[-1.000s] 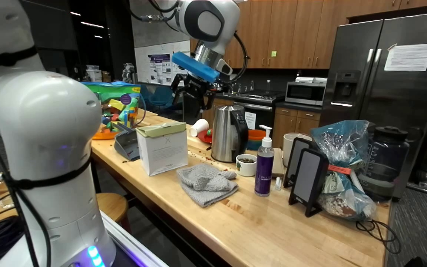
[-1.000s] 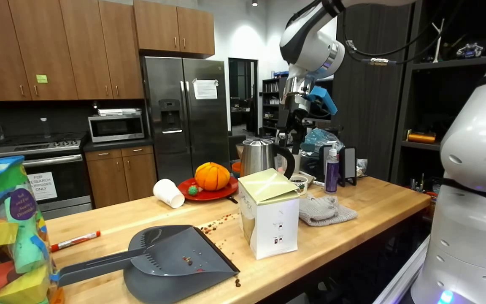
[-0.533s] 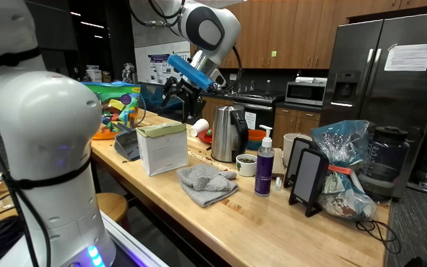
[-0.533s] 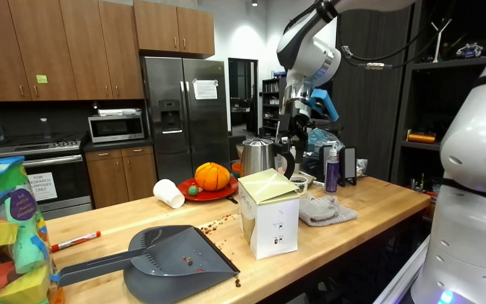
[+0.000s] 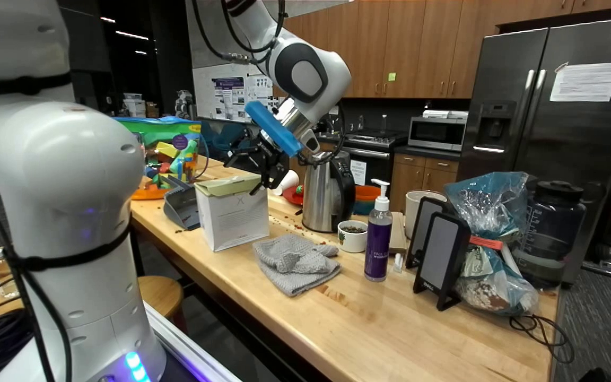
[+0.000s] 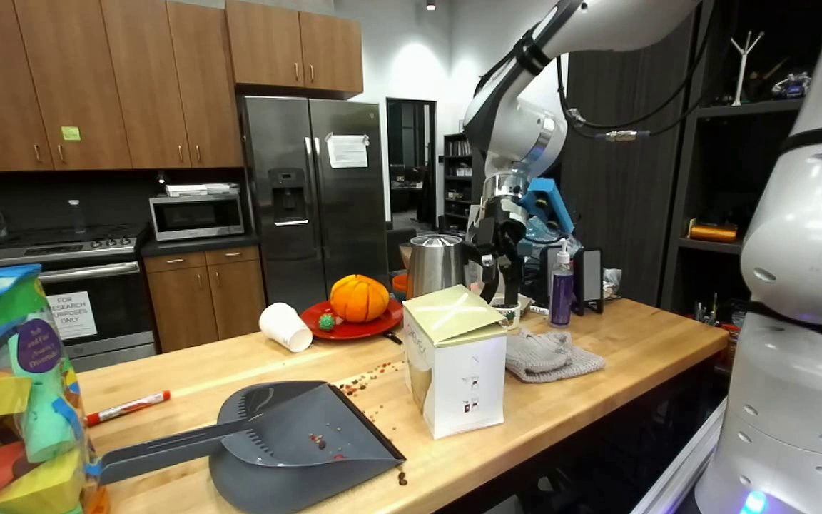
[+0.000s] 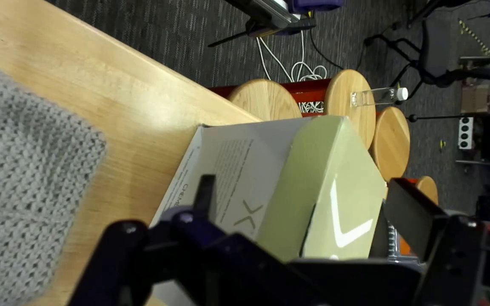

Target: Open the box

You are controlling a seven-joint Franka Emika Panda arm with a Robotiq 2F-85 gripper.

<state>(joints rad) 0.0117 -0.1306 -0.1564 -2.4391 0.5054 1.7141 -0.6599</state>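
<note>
The black two-finger claw (image 5: 241, 178) is descending toward an upright white cardboard box (image 6: 464, 385) with a folded pale-green lid (image 6: 450, 314). Compared with one second ago, the claw is sitting lower and nearer the lid in both exterior views; the box is keeping its position.

Claw state: the fingers (image 7: 413, 212) are standing wide apart and are gripping nothing. In the wrist view, the lid is showing between them. Whether a fingertip is touching the box cannot be told.

Box location: the box is standing on the light wooden bench (image 6: 639, 335), just beside the long edge facing the white robot base (image 6: 771, 428). A grey knitted cloth (image 6: 554, 353) is lying between the box and the bench corner that is ending this edge in an exterior view. A brushed-steel kettle (image 6: 434, 268) is standing farther in from the long edge.

Task status: the lid is lying closed, with a dark slit showing along one side. The descent is probably completing the approach; opening is not yet beginning. The next move is likely calling for one finger to catch the lid at the slit.

Caution: the box is probably light, so sideways pressure could be sliding it over the edge.
</note>
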